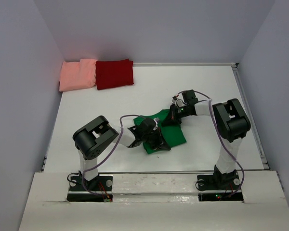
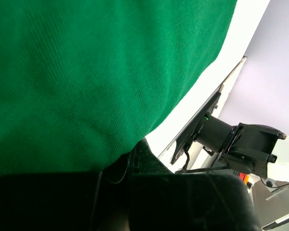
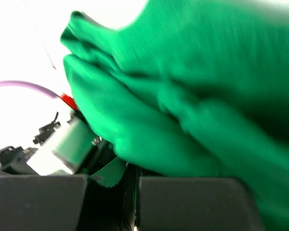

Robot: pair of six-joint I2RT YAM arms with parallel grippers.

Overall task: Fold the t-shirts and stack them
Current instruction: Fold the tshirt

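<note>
The left claw (image 1: 156,143) and right claw (image 1: 174,115) both pinch the green shirt (image 1: 173,132); the pink shirt (image 1: 78,74) and dark red shirt (image 1: 114,73) lie folded, touching, at the far left.

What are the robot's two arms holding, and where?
The bright green soft fabric t-shirt. The left fingers pinch its near left edge; the right fingers pinch its middle.
</note>
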